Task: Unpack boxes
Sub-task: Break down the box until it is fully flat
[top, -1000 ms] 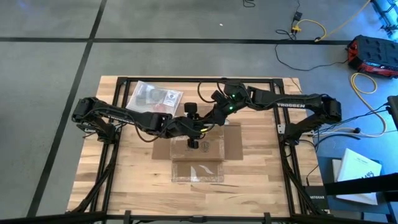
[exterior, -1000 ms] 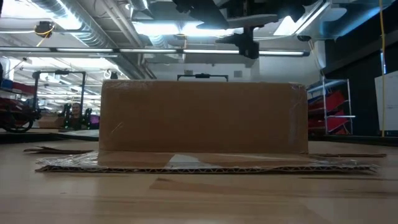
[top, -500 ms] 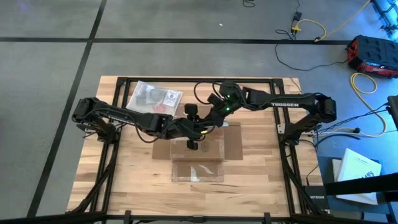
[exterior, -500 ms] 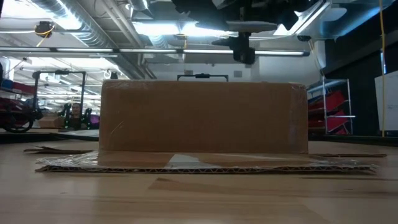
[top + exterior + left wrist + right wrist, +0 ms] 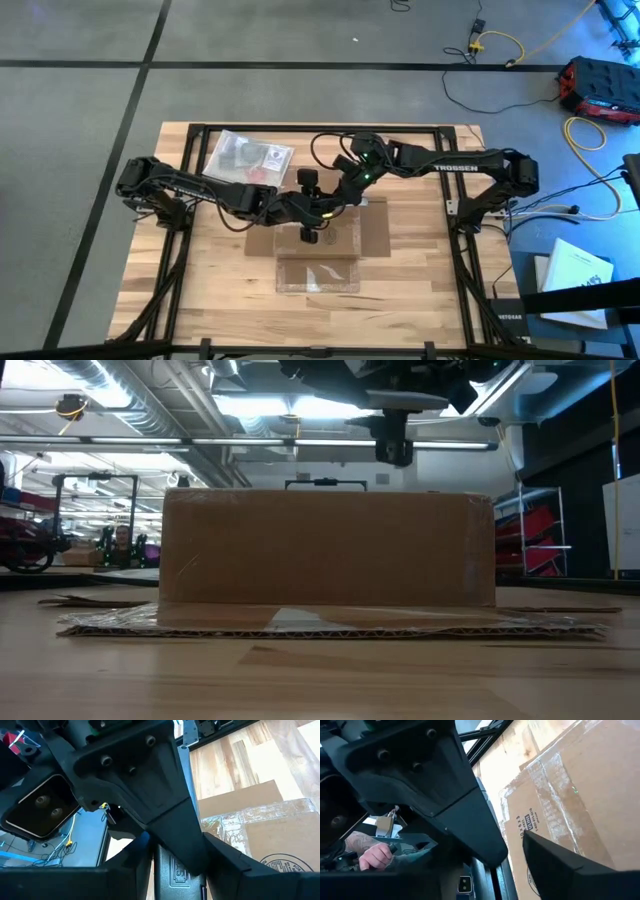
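Observation:
The shallow brown cardboard box (image 5: 318, 245) stands in the middle of the table. Its flaps lie spread flat, and clear tape shines on the near flap (image 5: 318, 277). Both arms meet above the box. My left gripper (image 5: 177, 885) comes from the table's left, with a dark bar (image 5: 176, 870) between its fingers. By that bar is my right gripper's dark plate with screw heads (image 5: 125, 765). My right gripper (image 5: 335, 195) comes slanting from the far right, close to the same dark bar (image 5: 445, 795). In the low view a dark block (image 5: 392, 440) hangs clear above the box's near wall (image 5: 327, 550). My left gripper has the dark bar between its two fingers (image 5: 232, 865). The fingers slant down from the table's left. The bar is clear of the box and the table. I cannot tell how far back it reaches. I cannot tell whether my right gripper touches the dark bar.
A clear plastic bag (image 5: 248, 157) holding small dark and red things lies at the table's far left. The table's black frame (image 5: 320, 127) runs along the far edge and both sides. Bare wood (image 5: 220, 290) shows to the near left and near right of the box.
My right gripper has swung a little toward the table's near side and tipped down, closer to the left gripper. In the low view the dark block above the box has shifted sideways and sunk slightly. The box has stayed where it was.

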Controlling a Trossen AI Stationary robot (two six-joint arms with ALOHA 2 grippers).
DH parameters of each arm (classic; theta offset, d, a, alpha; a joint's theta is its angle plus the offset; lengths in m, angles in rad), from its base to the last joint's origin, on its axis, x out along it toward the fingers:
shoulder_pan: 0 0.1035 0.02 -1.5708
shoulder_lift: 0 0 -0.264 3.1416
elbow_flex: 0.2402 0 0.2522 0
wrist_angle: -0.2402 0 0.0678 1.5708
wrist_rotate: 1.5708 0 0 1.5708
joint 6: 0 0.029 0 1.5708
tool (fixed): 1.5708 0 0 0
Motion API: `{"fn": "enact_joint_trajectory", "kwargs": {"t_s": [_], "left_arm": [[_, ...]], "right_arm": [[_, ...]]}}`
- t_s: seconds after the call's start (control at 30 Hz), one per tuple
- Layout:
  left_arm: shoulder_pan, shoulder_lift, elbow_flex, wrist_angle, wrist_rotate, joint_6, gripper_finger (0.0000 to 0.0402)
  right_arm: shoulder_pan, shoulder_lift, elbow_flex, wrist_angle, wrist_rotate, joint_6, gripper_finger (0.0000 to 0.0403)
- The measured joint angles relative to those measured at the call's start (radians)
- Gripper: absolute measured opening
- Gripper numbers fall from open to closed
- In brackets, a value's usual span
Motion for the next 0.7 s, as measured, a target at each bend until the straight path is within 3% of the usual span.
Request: {"fn": "enact_joint_trajectory", "kwargs": {"t_s": [0.27,0.7], "left_arm": [[-0.002,-0.002,0.000,0.004,-0.012,0.027,0.0127],[-0.010,-0.004,0.002,0.013,-0.029,0.028,0.0135]], "right_arm": [[-0.001,0.000,-0.001,0.026,-0.075,-0.012,0.0058],[-0.001,0.001,0.008,0.054,-0.098,-0.009,0.0058]]}}
